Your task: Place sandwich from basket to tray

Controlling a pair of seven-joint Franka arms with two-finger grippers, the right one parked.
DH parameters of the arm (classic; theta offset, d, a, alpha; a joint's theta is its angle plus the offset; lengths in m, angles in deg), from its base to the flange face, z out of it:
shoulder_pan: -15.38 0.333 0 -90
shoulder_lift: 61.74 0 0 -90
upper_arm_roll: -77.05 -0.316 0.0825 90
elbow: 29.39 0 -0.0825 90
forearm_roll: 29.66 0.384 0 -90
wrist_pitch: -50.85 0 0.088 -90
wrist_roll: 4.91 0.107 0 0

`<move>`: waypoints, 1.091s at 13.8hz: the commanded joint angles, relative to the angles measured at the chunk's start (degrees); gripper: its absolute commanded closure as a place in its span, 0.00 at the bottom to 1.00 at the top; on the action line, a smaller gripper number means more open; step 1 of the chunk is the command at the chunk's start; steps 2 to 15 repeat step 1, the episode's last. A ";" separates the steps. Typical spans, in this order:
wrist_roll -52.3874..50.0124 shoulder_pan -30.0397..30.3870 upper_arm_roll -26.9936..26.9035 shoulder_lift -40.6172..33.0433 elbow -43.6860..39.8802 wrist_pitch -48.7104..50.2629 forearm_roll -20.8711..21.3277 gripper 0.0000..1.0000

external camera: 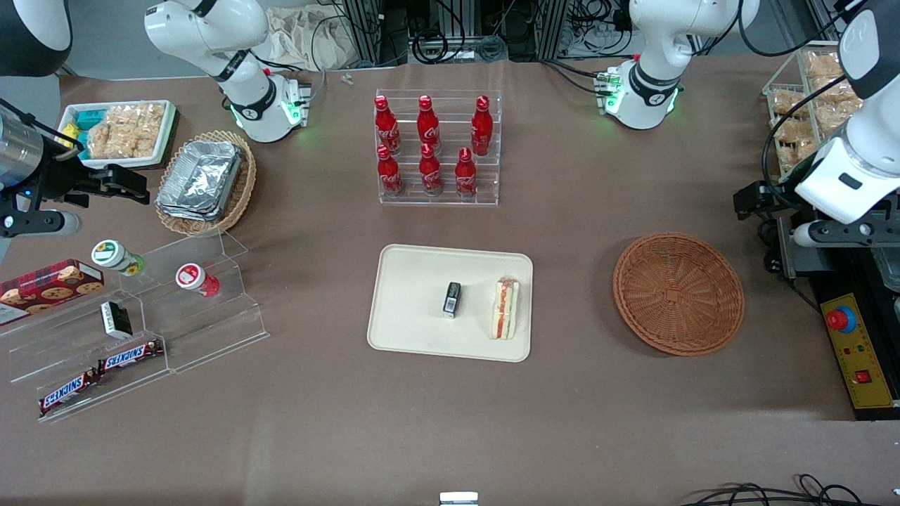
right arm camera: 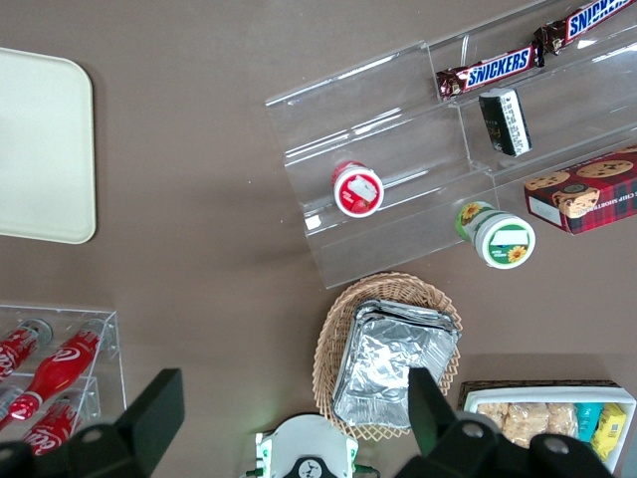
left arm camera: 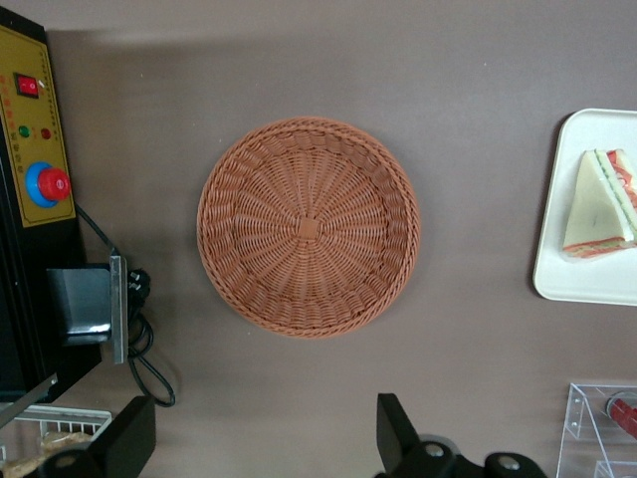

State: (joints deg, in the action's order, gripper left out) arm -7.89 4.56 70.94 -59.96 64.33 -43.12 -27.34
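Item: sandwich (external camera: pixel 505 307), lying on the tray (external camera: pixel 408 295), beside a small dark box (external camera: pixel 452 299). Basket (external camera: pixel 678 292) holds nothing. Step, by my reading: retreat; keep your withdrawal high and clear of the basket rim. Gripper (left arm camera: pixel 264 438): up above the basket toward the working arm's end, fingers spread wide and apparently carrying nothing.

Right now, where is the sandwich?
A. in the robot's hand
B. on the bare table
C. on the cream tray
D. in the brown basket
C: the sandwich lies on the tray beside a small black item; the basket holds nothing, and the hand hangs open above the basket.
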 commanded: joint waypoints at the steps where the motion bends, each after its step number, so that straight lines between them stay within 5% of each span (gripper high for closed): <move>1: 0.26 -0.17 -0.30 2.70 -3.54 0.98 -0.56 0.00; 15: 0.26 -0.17 -0.30 2.70 -3.54 0.98 -0.56 0.00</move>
